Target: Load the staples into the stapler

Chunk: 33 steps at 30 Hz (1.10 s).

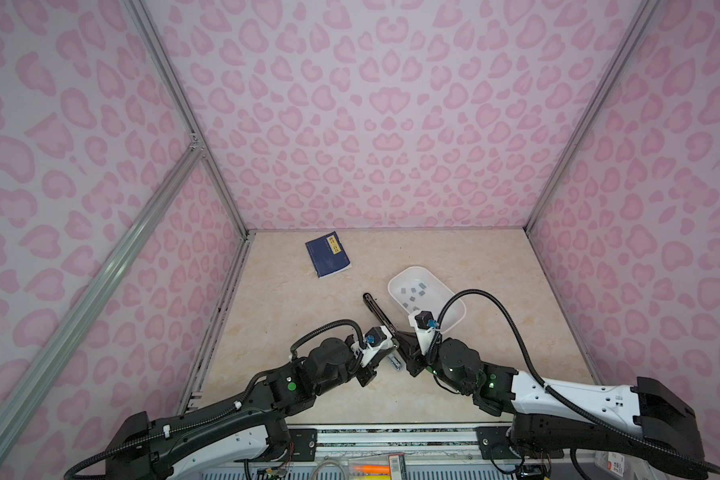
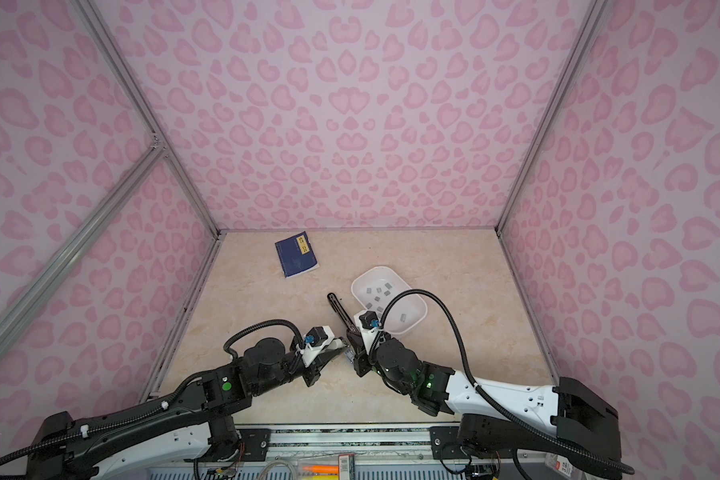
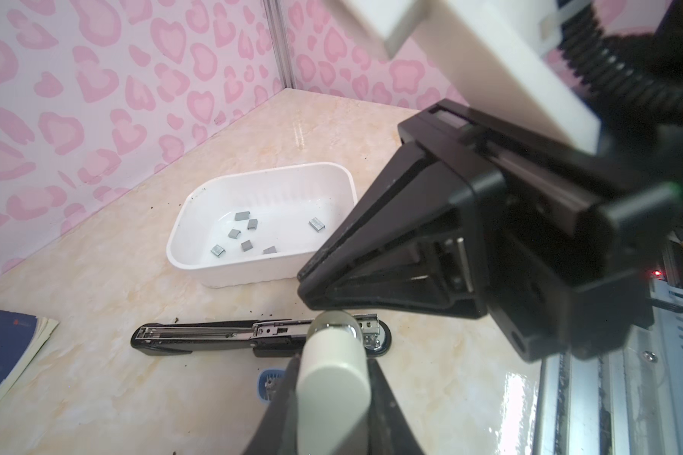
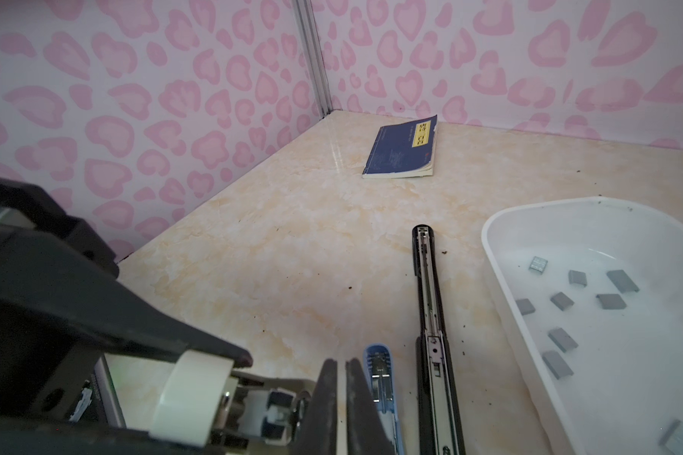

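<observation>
Your left gripper (image 3: 334, 356) is squeezed shut on a white rounded thing (image 3: 332, 398), and you cannot tell just what that thing is. Its round end sticks out past the fingers, toward your right gripper (image 4: 342, 366). Your right gripper is closed on itself, with only a thin crack between its two fingers. The two grippers sit tip to tip, very near each other, and you cannot tell if they touch. The black stapler (image 4: 430, 307) lies opened out flat on the table (image 4: 273, 256), well below your right gripper. Its long shiny track faces up and runs on past the gripper's tips toward the far wall. A small blue piece (image 4: 377, 366) with shiny metal in it lies on the table just beside the black stapler, well below the right gripper's fingers. The staples (image 4: 562, 301) are little grey blocks. They lie loose in the white tray (image 3: 233, 275), which sits on the far side of the black stapler from your right gripper, close to it. A blue book (image 4: 403, 151) lies flat on the table, well away from both grippers, near the back corner.
</observation>
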Motion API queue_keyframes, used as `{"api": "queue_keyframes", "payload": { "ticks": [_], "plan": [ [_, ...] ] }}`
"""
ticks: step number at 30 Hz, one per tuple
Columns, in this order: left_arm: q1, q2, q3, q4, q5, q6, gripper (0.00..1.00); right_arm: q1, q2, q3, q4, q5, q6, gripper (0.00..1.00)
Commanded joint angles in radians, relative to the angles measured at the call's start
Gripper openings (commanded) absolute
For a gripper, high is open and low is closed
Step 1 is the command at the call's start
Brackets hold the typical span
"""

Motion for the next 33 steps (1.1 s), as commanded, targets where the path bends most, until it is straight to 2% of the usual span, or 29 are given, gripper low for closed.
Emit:
{"api": "queue_keyframes", "payload": {
  "ticks": [1,7,16,22,25,26,28,29,30,31,33],
  "plan": [
    [0.002,-0.013,0.008,0.04,-0.01,-0.001,0.04,0.019,0.034,-0.011,0.043,0.0,0.005,0.09],
    [0.001,-0.062,-0.013,0.051,-0.014,-0.005,0.04,0.034,0.111,-0.031,0.121,-0.021,0.043,0.08],
    [0.001,-0.116,-0.042,0.067,-0.057,-0.011,0.04,0.125,0.232,-0.019,0.29,-0.029,0.065,0.07],
    [0.001,-0.142,-0.054,0.071,-0.07,-0.012,0.04,0.14,0.207,-0.052,0.287,0.054,0.051,0.09],
    [0.001,-0.153,-0.066,0.082,-0.068,-0.007,0.04,0.138,0.129,-0.11,0.299,0.068,0.004,0.2],
    [0.001,-0.154,-0.072,0.083,-0.073,-0.003,0.04,0.139,0.096,-0.135,0.309,0.063,-0.017,0.27],
    [0.003,-0.144,-0.074,0.112,-0.168,-0.034,0.04,0.136,0.023,-0.171,0.304,0.06,-0.054,0.45],
    [0.007,-0.131,-0.077,0.106,-0.107,0.018,0.04,0.131,-0.014,-0.185,0.286,0.054,-0.081,0.53],
    [0.007,-0.113,-0.068,0.061,0.009,0.128,0.04,0.126,-0.045,-0.193,0.271,0.043,-0.111,0.59],
    [0.005,-0.095,-0.063,0.045,0.036,0.159,0.04,0.119,-0.068,-0.198,0.265,0.013,-0.146,0.65],
    [0.005,-0.056,-0.063,0.064,-0.008,0.147,0.04,0.095,-0.098,-0.203,0.252,-0.095,-0.229,0.74]
  ]
}}
